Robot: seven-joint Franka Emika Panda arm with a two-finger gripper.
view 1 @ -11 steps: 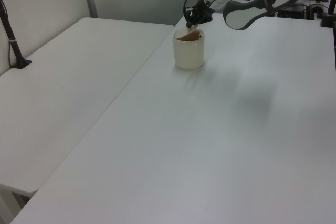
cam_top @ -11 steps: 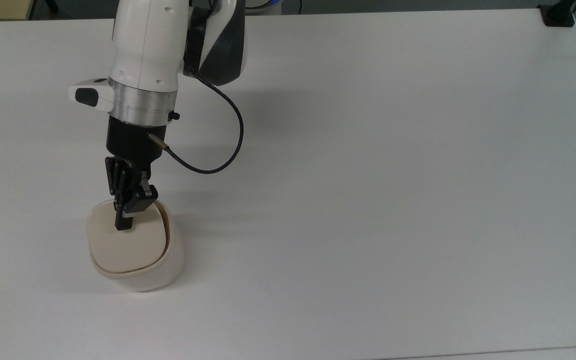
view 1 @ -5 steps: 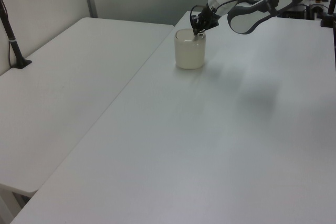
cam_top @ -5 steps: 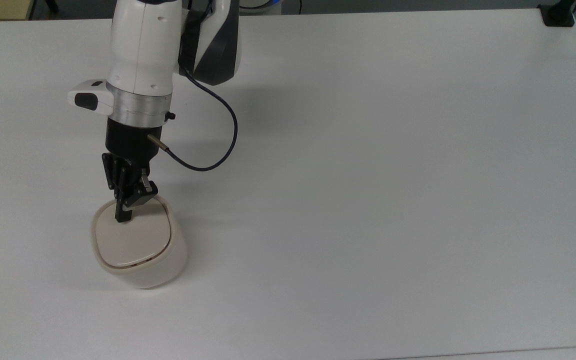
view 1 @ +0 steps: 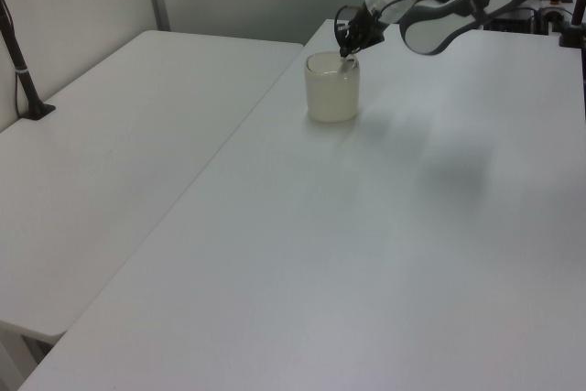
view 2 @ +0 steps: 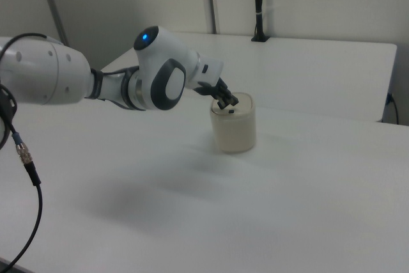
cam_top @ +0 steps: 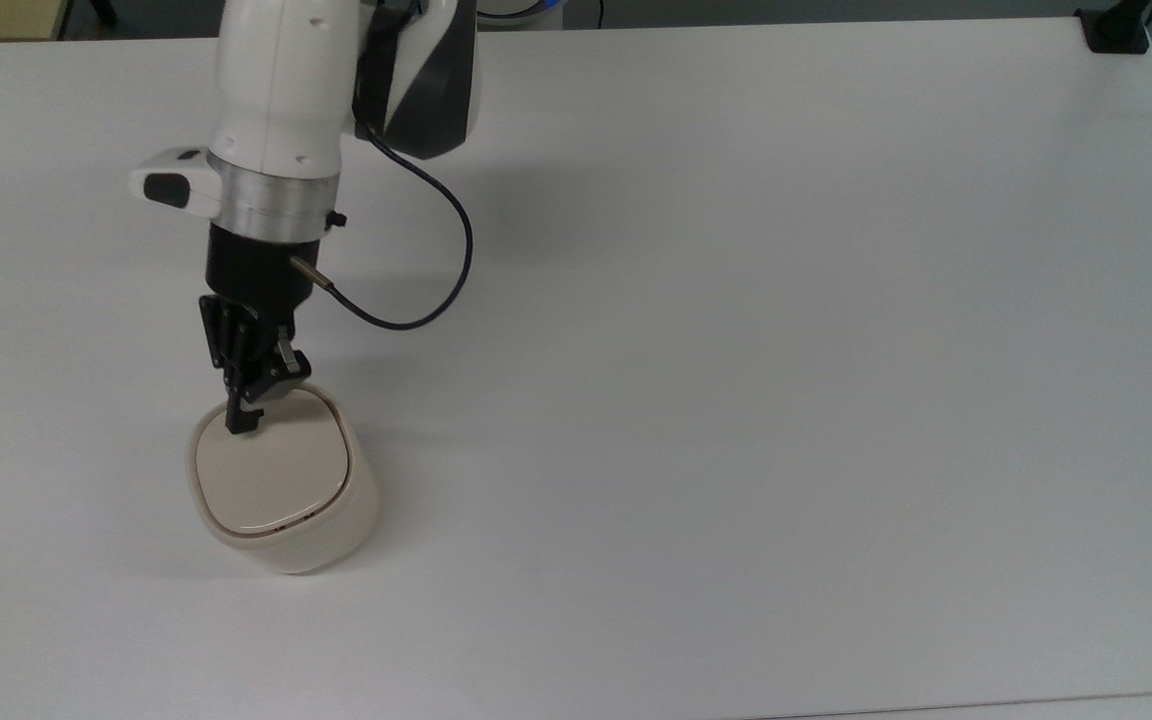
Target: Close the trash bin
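The cream trash bin (cam_top: 281, 500) (view 1: 331, 89) (view 2: 234, 126) stands on the white table at the top view's left. Its flat lid (cam_top: 271, 470) lies level inside the rim, with only a thin dark seam along its front edge. My gripper (cam_top: 244, 418) (view 1: 345, 50) (view 2: 227, 104) is shut with nothing between its fingers. Its black tips sit at the lid's back left corner in the top view, at or just above the surface; contact cannot be told.
A black cable (cam_top: 416, 260) loops from my wrist over the white table (cam_top: 736, 350). A second white table (view 1: 110, 153) adjoins on the left view's left. A black clamp (cam_top: 1116, 30) sits at the top view's far right corner.
The lid went from tilted with a dark gap along one side to lying flat in the rim. My gripper drew back and slightly down, from the lid's middle to its back corner.
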